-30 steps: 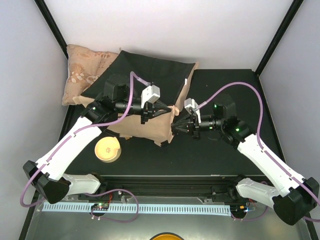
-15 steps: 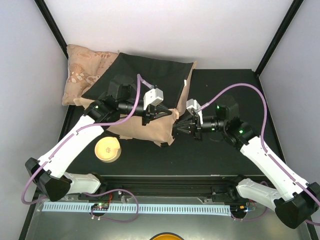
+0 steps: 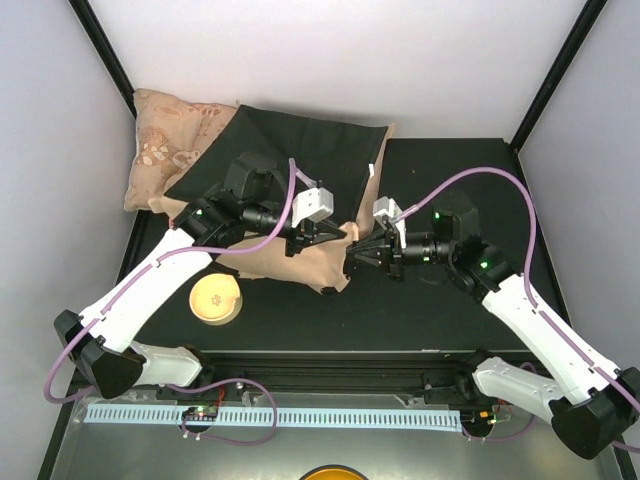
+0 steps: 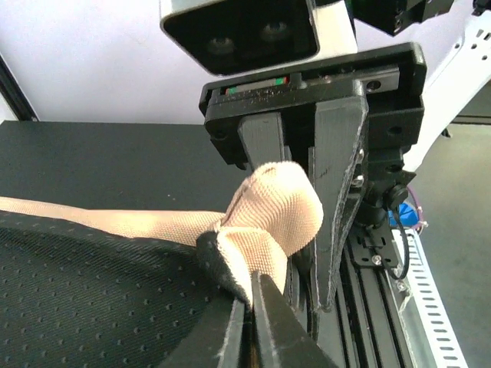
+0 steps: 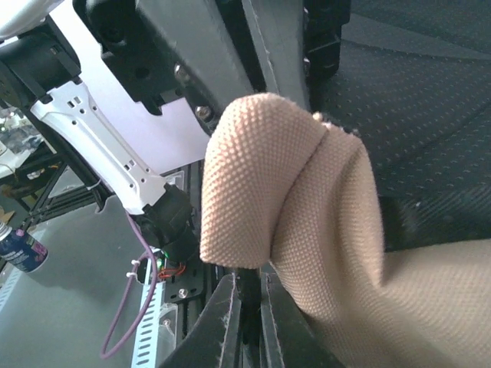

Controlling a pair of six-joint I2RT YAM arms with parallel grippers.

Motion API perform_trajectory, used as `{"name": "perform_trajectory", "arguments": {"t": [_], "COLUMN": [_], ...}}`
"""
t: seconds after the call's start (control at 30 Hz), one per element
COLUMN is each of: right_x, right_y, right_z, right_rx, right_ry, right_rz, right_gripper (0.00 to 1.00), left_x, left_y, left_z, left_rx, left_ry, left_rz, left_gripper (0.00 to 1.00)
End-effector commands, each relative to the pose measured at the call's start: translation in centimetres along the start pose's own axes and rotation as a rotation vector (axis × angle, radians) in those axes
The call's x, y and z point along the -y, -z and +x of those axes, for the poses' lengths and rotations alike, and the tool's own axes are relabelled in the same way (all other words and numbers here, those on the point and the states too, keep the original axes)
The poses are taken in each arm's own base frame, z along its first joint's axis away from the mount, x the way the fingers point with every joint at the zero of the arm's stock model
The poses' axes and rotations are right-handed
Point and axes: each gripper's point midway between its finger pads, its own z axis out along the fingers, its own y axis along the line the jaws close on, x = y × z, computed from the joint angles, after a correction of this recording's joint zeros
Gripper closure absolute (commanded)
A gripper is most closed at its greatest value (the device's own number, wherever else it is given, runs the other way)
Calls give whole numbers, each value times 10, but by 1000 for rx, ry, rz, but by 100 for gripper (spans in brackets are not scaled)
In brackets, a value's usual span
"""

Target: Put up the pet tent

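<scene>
Left tool (image 3: pixel 335 234) pinching pet tent (image 3: pixel 290 150), shifted right | right tool (image 3: pixel 352 257) pinching it

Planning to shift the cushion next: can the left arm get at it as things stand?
Probably not yet: the left gripper is shut on the pet tent's tan corner, and the tent covers the cushion's right edge. Its left part lies bare.
</scene>
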Motion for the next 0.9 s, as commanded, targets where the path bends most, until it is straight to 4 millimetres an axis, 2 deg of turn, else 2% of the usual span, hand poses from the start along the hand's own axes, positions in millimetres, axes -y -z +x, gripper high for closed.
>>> {"name": "perform_trajectory", "arguments": {"t": [0.0, 0.03, 0.07, 0.13, 0.2, 0.3, 0.4, 0.47, 0.53, 0.63, 0.7, 0.8, 0.87], "right_x": [3, 2, 2, 4, 6, 1, -10, -21, -32, -47, -59, -70, -73], "right_y": [8, 10, 13, 21, 32, 55, 81, 100, 121, 156, 176, 195, 198], "right_z": [-15, -21, -27, -43, -64, -102, -144, -173, -200, -235, -253, -269, -274], "right_rx": [43, 64, 91, 151, 230, 366, 509, 604, 702, 853, 945, 1065, 1102], "right_ry": [-25, -17, -6, 9, 10, 16, 28, 37, 44, 16, 4, -1, -5], "right_rz": [74, 88, 106, 158, 226, 300, 356, 381, 405, 441, 445, 412, 390], "right_gripper": [99, 99, 99, 99, 99, 99, 99, 99, 99, 99, 99, 99, 99], "left_x": [13, 5, 11, 12, 21, 47, 71, 78, 79, 72, 66, 64, 61], "left_y": [5, 6, 19, 34, 55, 92, 128, 141, 146, 142, 132, 113, 100], "left_z": [-11, -13, -27, -46, -68, -94, -110, -110, -105, -93, -80, -62, -49], "left_rx": [-1, -3, 38, 109, 215, 384, 526, 574, 594, 587, 574, 554, 535], "left_ry": [-41, -34, -62, -83, -111, -174, -216, -177, -104, 26, 100, 149, 145], "left_rz": [9, -36, -70, -136, -196, -251, -299, -320, -324, -322, -310, -247, -234], "left_gripper": [84, 70, 55, 33, 21, 5, 2, 2, 2, 3, 5, 8, 9]}}
